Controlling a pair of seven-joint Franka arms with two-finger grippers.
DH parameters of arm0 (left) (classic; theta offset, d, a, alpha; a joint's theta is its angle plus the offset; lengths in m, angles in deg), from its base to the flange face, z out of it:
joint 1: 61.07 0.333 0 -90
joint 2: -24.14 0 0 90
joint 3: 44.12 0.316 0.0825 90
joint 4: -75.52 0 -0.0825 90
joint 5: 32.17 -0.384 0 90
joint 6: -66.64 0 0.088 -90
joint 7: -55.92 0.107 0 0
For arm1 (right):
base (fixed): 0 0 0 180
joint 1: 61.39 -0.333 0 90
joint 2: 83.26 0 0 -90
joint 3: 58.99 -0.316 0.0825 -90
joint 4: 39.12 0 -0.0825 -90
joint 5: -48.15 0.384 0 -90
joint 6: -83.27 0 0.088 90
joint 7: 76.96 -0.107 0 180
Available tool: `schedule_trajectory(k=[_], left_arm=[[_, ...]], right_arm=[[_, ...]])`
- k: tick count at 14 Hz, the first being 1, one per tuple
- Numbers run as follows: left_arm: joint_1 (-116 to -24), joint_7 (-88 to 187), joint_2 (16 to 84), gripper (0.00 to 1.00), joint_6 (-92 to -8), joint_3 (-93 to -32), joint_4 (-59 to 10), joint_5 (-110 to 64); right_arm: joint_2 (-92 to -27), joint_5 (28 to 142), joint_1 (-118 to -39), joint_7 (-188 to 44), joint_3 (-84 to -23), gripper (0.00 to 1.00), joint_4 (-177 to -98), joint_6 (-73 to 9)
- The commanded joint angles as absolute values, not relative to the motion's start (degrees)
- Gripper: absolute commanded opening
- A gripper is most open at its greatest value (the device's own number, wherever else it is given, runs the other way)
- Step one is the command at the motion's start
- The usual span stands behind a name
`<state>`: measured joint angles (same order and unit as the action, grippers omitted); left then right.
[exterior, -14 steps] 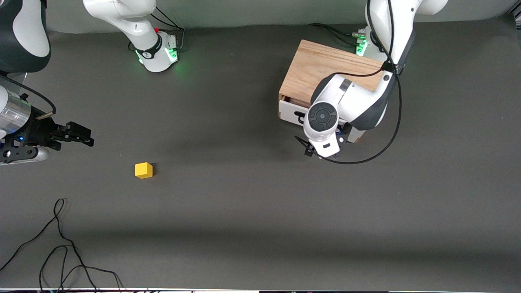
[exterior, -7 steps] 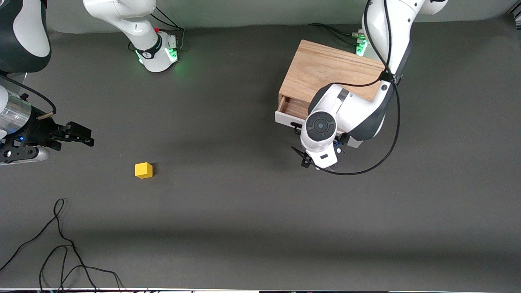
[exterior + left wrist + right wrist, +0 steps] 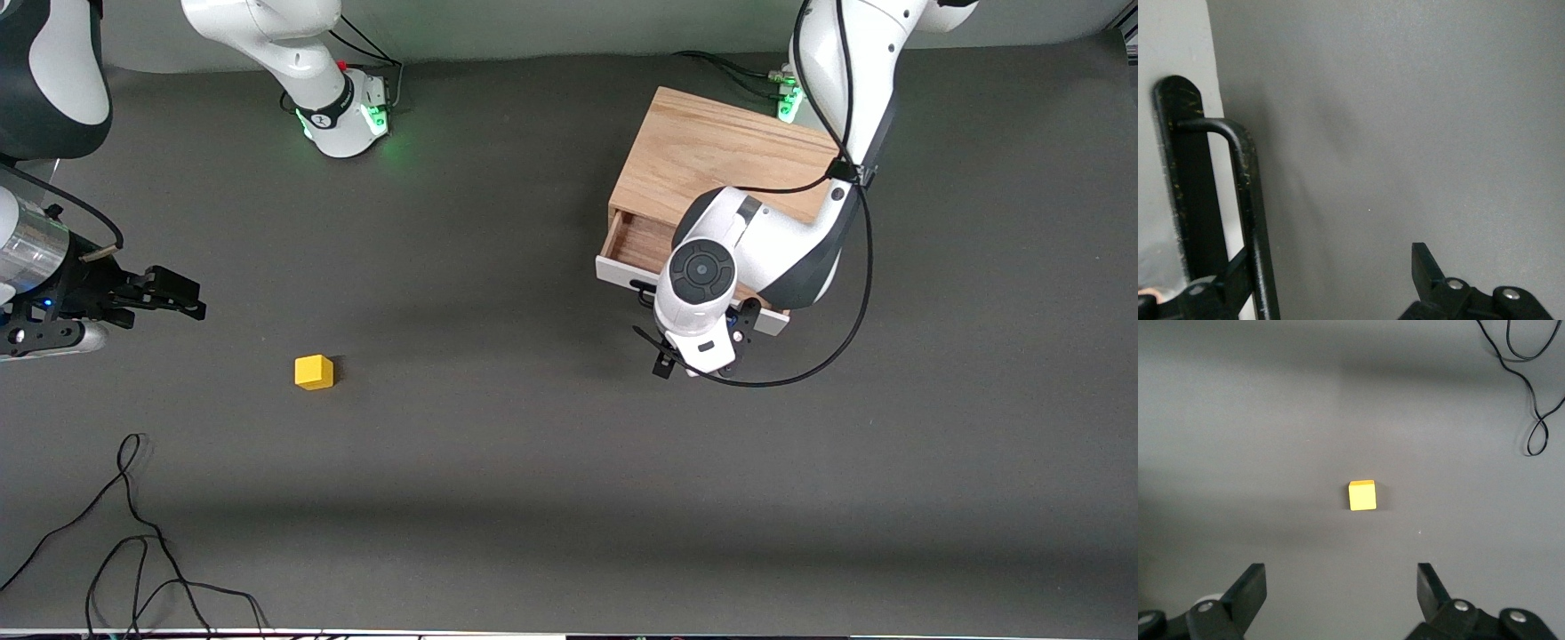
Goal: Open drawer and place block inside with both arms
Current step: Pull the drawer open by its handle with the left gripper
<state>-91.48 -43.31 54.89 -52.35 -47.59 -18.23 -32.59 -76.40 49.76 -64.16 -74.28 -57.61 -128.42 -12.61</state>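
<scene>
The light oak box point(image 3: 711, 151) stands near the left arm's base. Its drawer point(image 3: 633, 244) is pulled partly out, white front panel point(image 3: 613, 268) toward the front camera. My left gripper point(image 3: 1331, 267) is open at the drawer front, with one finger hooked under the black bar handle point(image 3: 1251, 220); the wrist hides it in the front view. The yellow block point(image 3: 314, 372) lies on the mat toward the right arm's end and also shows in the right wrist view point(image 3: 1362, 495). My right gripper point(image 3: 178, 298) is open and empty, held above the mat beside the block.
A loose black cable point(image 3: 133, 533) lies on the mat near the front edge at the right arm's end, and shows in the right wrist view point(image 3: 1531, 387). The left arm's own cable point(image 3: 853, 293) loops beside the box. Grey mat point(image 3: 498, 427) lies between block and drawer.
The drawer has slid farther out of the box toward the front camera, and the left wrist has moved with it. The right arm and the block have not moved.
</scene>
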Motion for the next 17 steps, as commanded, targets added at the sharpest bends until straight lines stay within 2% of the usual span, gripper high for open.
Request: schedule_trajectory(k=[1, 5, 11, 17], left_arm=[[-91.22, -42.78, 59.29, 1.00, -58.16, -47.72, -12.91, -33.75], [-91.30, -42.78, 61.32, 1.00, -58.17, -47.72, -9.30, -33.93], [-91.22, -42.78, 61.93, 1.00, -61.59, -47.72, -7.72, -35.77], [-90.43, -41.38, 61.15, 1.00, -60.98, -47.63, -6.04, -36.13]], right_arm=[[-77.37, 50.44, -64.65, -74.59, -57.15, 1.00, -129.56, -13.67], [-77.55, 50.44, -64.65, -74.50, -56.97, 1.00, -129.56, -13.41], [-77.55, 50.44, -64.73, -74.76, -57.15, 1.00, -129.65, -13.41], [-77.37, 50.44, -65.52, -74.85, -57.15, 1.00, -130.43, -14.38]])
